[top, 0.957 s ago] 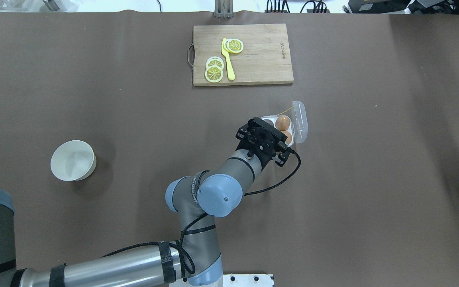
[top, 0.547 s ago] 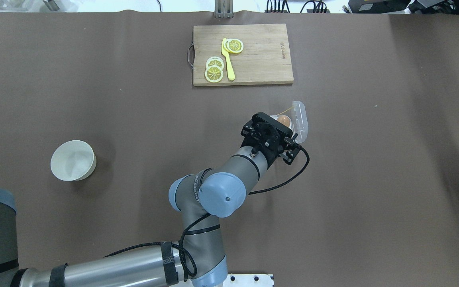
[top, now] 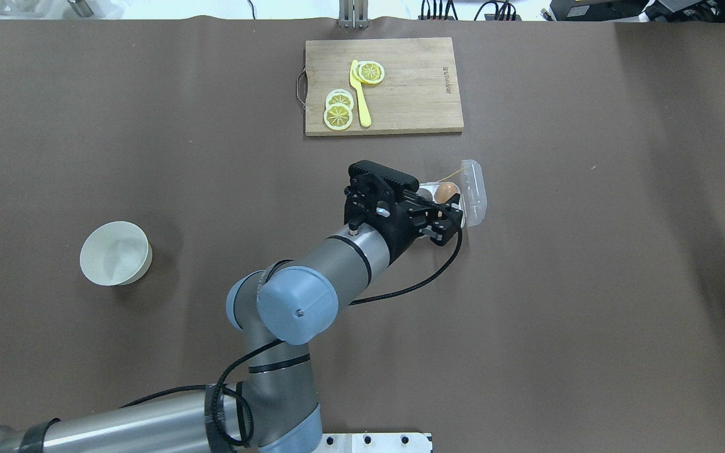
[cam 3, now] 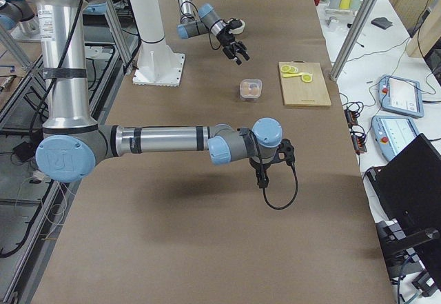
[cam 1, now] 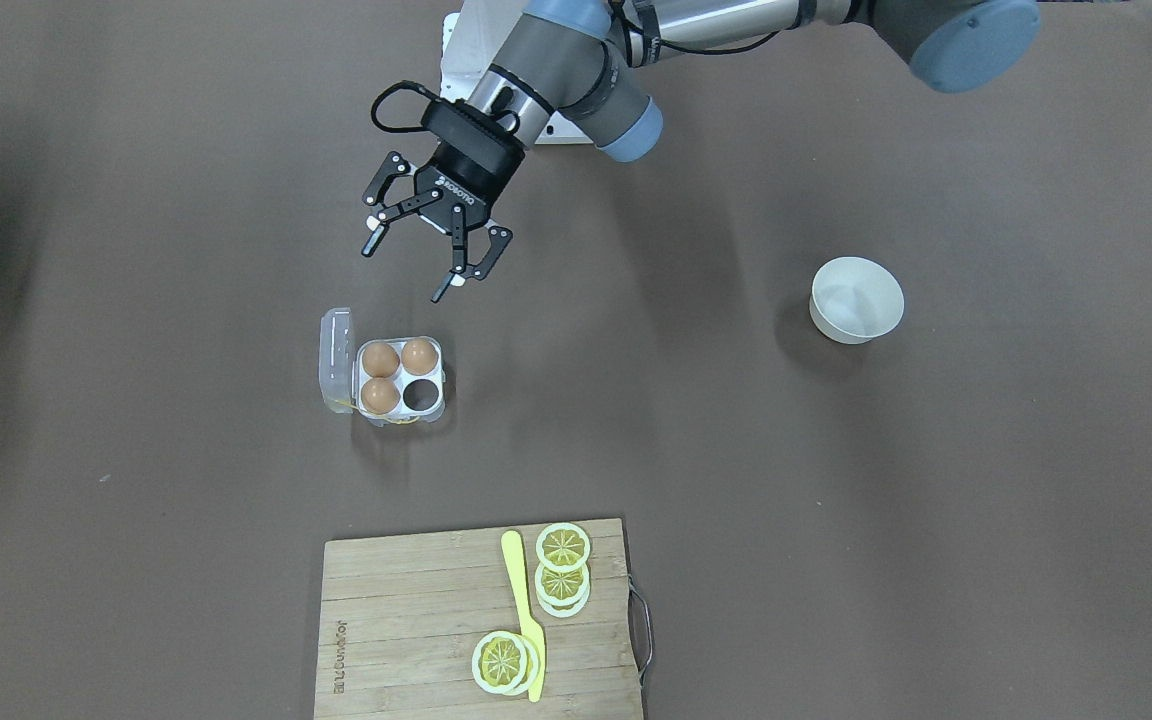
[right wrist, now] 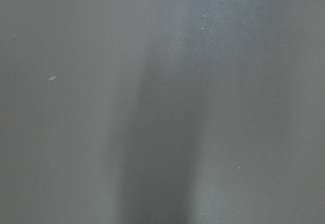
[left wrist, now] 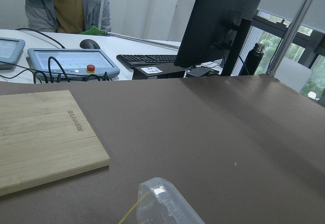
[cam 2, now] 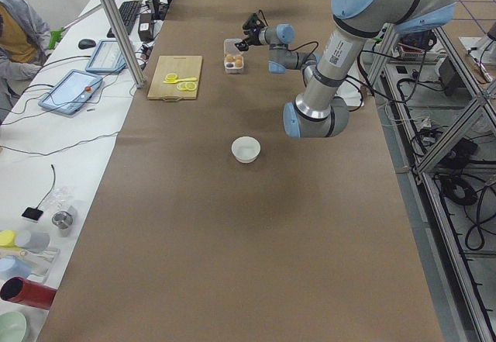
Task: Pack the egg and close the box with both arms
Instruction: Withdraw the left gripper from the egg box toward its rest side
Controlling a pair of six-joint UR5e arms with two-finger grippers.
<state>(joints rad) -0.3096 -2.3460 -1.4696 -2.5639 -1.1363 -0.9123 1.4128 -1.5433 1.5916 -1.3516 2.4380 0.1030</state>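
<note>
While my left gripper [cam 1: 403, 272] hung in the air over the brown table [cam 1: 736, 480], its jaws stood wide apart and held nothing. It pointed mostly forward and a little down over the box [cam 1: 400, 377], near it but clear of it. The box sat on the table with its clear lid [cam 1: 336, 360] thrown open on the side toward my right. The egg [cam 1: 420, 355] lay in the cell of the row nearest my base, on my left side. Two other eggs [cam 1: 380, 358] filled both cells along the lid side, and the fourth cell, beside the egg on the far row, was empty. A yellow bit showed at the box's far edge.

My right arm [cam 3: 158, 138] reached low across the table, well apart from the box, with my right gripper [cam 3: 262, 180] pointing downward. I saw it only from the side, but its jaws stood wide open.

Beyond the box lay a wooden cutting board [cam 1: 406, 600] carrying lemon slices [cam 1: 563, 547] and a yellow knife [cam 1: 521, 600]. A white bowl [cam 1: 836, 320] stood well off on my left.
</note>
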